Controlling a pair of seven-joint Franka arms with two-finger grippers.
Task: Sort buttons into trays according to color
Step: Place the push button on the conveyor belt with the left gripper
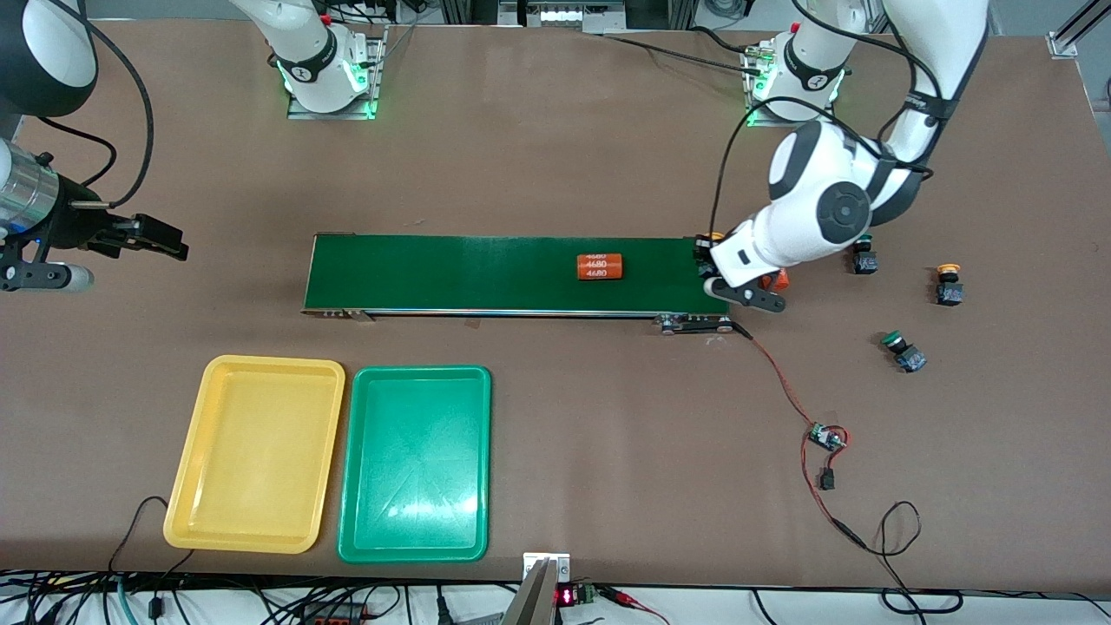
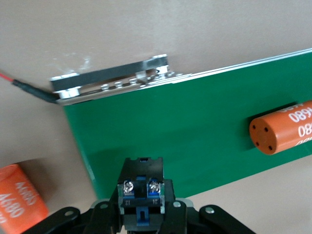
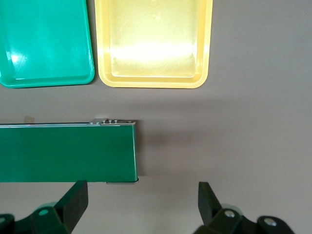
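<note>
My left gripper (image 1: 710, 259) is shut on a button (image 2: 141, 187) at the left arm's end of the conveyor belt. Its black body with two screws shows between the fingers (image 2: 142, 209), and a yellow-orange cap edge (image 1: 715, 235) peeks out. On the table toward the left arm's end lie a green button (image 1: 862, 258) partly hidden by the arm, a yellow-orange button (image 1: 949, 285) and another green button (image 1: 903, 351). The yellow tray (image 1: 187, 508) and the green tray (image 1: 415, 547) lie empty side by side, nearer the front camera than the belt. My right gripper (image 1: 165, 241) waits open and empty (image 3: 141, 204) off the belt's right-arm end.
A dark-green conveyor belt (image 1: 451, 273) carries an orange "4680" cylinder (image 1: 601, 266). A second orange cylinder (image 1: 779, 279) lies on the table beside my left gripper. A red cable with a small circuit board (image 1: 825, 437) runs from the belt toward the front edge.
</note>
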